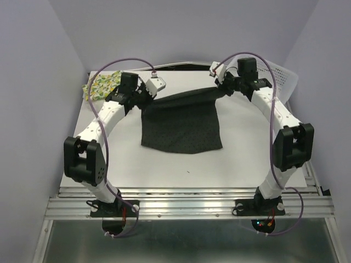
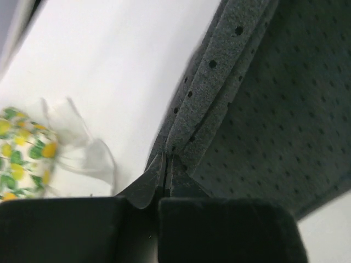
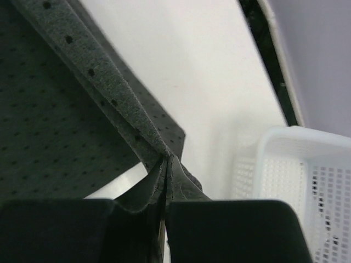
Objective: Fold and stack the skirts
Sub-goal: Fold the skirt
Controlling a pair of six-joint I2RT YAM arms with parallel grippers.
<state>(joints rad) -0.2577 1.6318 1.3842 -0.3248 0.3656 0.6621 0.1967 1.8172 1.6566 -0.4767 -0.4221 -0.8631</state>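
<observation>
The black skirt [image 1: 182,123] lies spread mid-table, its far edge lifted between both arms. My left gripper [image 1: 143,98] is shut on its far left corner; in the left wrist view the dotted black cloth [image 2: 263,109] runs into the closed jaws [image 2: 166,164]. On the far right corner my right gripper [image 1: 224,87] is shut, and the right wrist view has the cloth's hem [image 3: 98,82] pinched at the tips [image 3: 165,161]. The lemon-print skirt [image 1: 103,85] sits folded at the far left, seen also beside the left wrist as a lemon-print bundle [image 2: 22,153]. The white skirt shows beside it in the left wrist view.
A white mesh basket [image 1: 282,79] stands at the far right corner, close to the right gripper, its rim [image 3: 296,142] showing in the right wrist view. Purple cables arc over both arms. The white table [image 1: 181,170] ends at a metal rail in front.
</observation>
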